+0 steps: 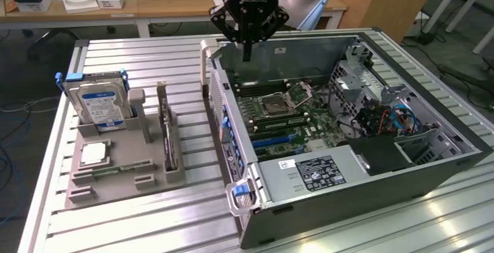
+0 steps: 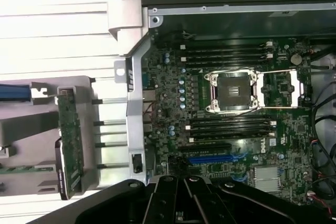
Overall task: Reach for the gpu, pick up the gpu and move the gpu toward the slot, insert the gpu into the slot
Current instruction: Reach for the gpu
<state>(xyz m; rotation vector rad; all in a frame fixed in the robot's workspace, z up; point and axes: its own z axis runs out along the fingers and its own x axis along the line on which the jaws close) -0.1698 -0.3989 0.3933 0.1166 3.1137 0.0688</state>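
Grey plastic holder (image 1: 127, 160) on the desk (image 1: 139, 224), at the exterior view's left, is where your gpu (image 1: 166, 127) stands on its long edge, untouched. Its long axis runs from the upper part of that frame down toward the lower part, roughly parallel with the near wall of the open computer case (image 1: 347, 212).

Your gripper (image 1: 247, 53) hangs at the upper centre of the exterior view, above the case's far rim and well apart from the card. Its fingers look clenched tip to tip with nothing between them. So the gpu lies to the exterior view's left of the fingers and lower in the frame, beyond the case wall.

In the wrist view the gpu (image 2: 68, 140) shows as a green strip, edge-on in the holder. The blue slot (image 2: 210, 158) sits on the motherboard close by the gripper (image 2: 184, 187). I judge the reach is only at its start; nothing is picked up.
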